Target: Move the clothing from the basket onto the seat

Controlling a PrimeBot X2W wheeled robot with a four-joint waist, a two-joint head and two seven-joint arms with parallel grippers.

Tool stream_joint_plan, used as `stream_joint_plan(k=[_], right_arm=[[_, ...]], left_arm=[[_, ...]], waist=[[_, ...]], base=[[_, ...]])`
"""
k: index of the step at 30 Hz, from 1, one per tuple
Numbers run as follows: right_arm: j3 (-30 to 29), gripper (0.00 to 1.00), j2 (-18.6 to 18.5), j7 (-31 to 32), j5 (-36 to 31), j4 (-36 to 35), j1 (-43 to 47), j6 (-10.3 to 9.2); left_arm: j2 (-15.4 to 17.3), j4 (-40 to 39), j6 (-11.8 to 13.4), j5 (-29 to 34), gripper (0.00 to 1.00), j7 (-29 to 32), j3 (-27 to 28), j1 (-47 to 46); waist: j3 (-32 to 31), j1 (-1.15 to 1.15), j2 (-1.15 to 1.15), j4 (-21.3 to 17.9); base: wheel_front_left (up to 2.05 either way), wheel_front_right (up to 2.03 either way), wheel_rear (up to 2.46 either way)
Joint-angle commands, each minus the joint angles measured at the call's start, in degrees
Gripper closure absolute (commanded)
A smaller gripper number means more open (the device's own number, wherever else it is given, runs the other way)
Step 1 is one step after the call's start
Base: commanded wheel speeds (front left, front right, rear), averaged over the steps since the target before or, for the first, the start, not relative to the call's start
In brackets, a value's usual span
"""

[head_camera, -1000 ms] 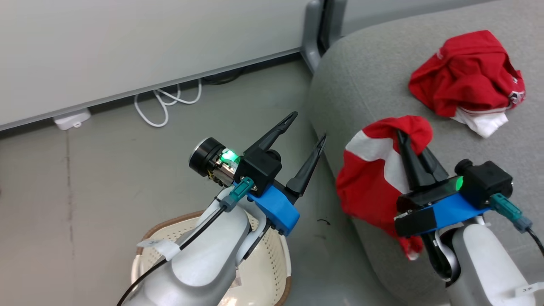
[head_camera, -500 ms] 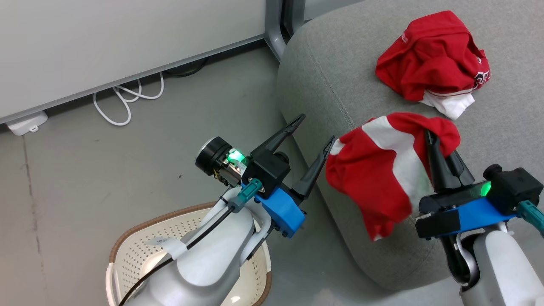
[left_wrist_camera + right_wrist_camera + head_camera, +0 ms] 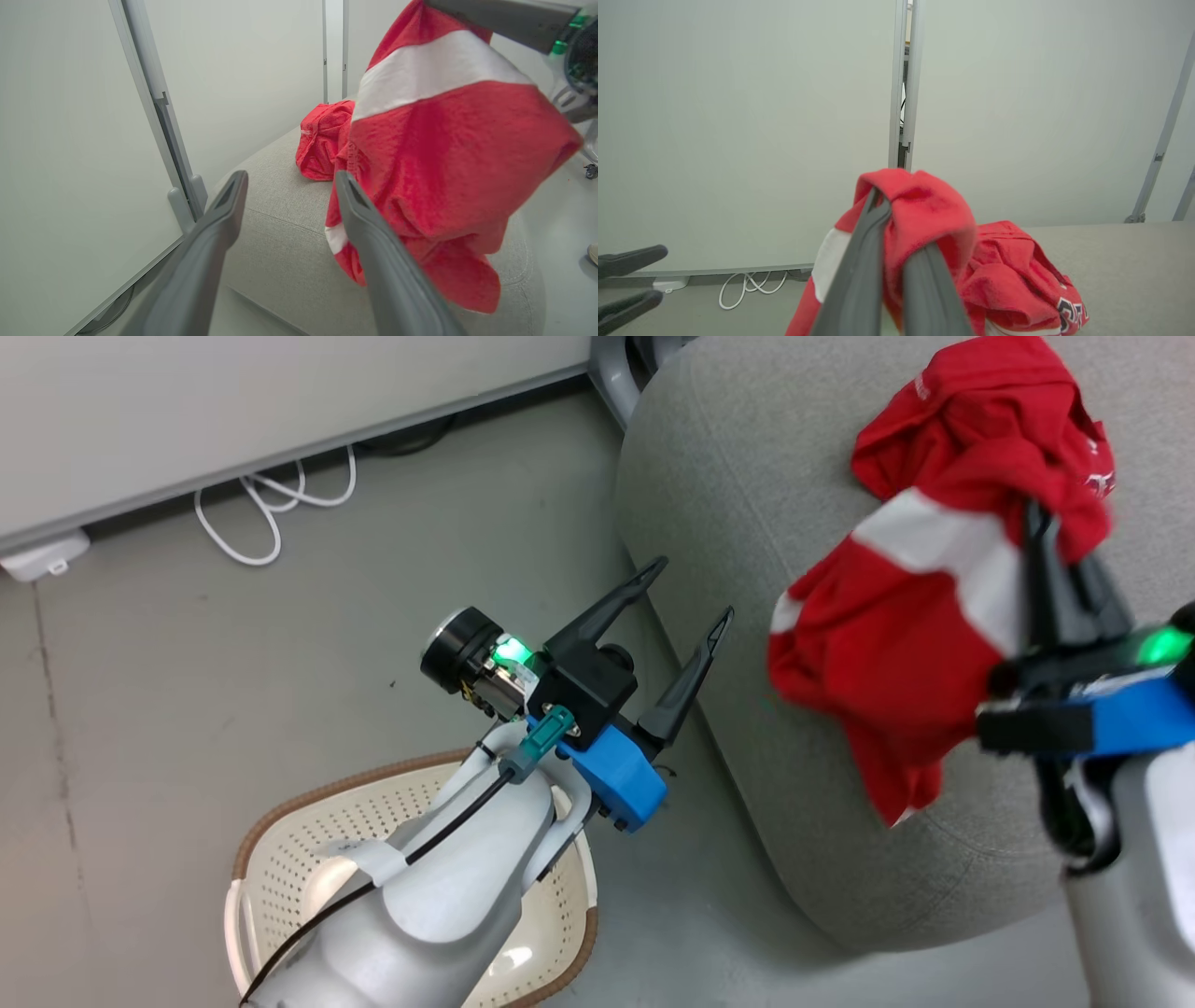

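My right gripper point(image 3: 1038, 527) is shut on a red garment with a white stripe point(image 3: 896, 653), which hangs from it above the grey seat point(image 3: 728, 476), near its front edge. The second red garment point(image 3: 980, 420) lies bunched on the seat just behind. In the right wrist view my fingers point(image 3: 859, 280) pinch a red fold point(image 3: 924, 205), with the lying garment point(image 3: 1017, 280) beyond on the seat point(image 3: 1134, 261). My left gripper point(image 3: 695, 590) stands open and empty over the floor between the cream basket point(image 3: 280, 812) and the seat's left edge. The left wrist view shows the hanging garment point(image 3: 444, 140) close to its right finger.
A white cable point(image 3: 271, 513) and a small white box point(image 3: 42, 555) lie on the grey floor along the wall. A grey partition post point(image 3: 611, 364) stands at the seat's back corner. The basket's inside is mostly hidden by my left arm.
My right gripper has lifted the striped garment higher and carried it farther over the seat, towards the other garment. The head camera has shifted. My left gripper has stayed open by the seat's left edge.
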Motion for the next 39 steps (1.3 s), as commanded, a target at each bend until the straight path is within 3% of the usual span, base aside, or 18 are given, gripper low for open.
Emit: stream_joint_plan(k=[1, 13, 22, 26, 32, 39], right_arm=[[-0.8, 1.00, -0.9, 0.0, 0.0, -0.9, -2.9, 0.03], [-10.8, 1.00, -10.6, 0.0, 1.0, -2.8, -24.3, 0.03], [-18.4, 1.00, -23.8, 0.0, 2.6, 6.5, -34.9, 0.02], [-20.5, 1.00, -27.6, 0.0, 1.8, 12.6, -36.1, 0.02], [-21.3, 1.00, -29.1, 0.0, -0.2, 21.8, -33.7, 0.02], [-20.8, 1.00, -25.2, 0.0, -1.7, 30.2, -31.6, 0.03]], left_arm=[[0.5, 0.0, 0.2, 0.4, 0.00, -0.3, 0.2, -1.1], [0.5, 0.7, 0.9, 2.5, 0.00, 0.3, -0.8, -7.3], [0.0, 1.0, 1.2, 3.8, 0.00, 0.3, -1.9, -11.8], [-0.1, 1.3, 1.4, 3.9, 0.00, 0.2, -2.4, -13.1], [-0.3, 1.7, 1.7, 3.9, 0.00, 0.0, -2.8, -13.7], [-0.2, 2.1, 1.9, 3.7, 0.00, -0.1, -3.0, -13.9]], waist=[[1.6, 0.00, 0.00, 0.4], [13.4, 0.00, 0.00, 2.4], [20.8, 0.00, 0.00, 4.3], [22.7, 0.00, 0.00, 5.0], [23.9, 0.00, 0.00, 5.3], [24.6, 0.00, 0.00, 5.5]], base=[[0.00, 0.00, 0.00], [0.00, 0.00, 0.00], [0.00, 0.00, 0.00], [0.00, 0.00, 0.00], [0.00, 0.00, 0.00], [0.00, 0.00, 0.00]])
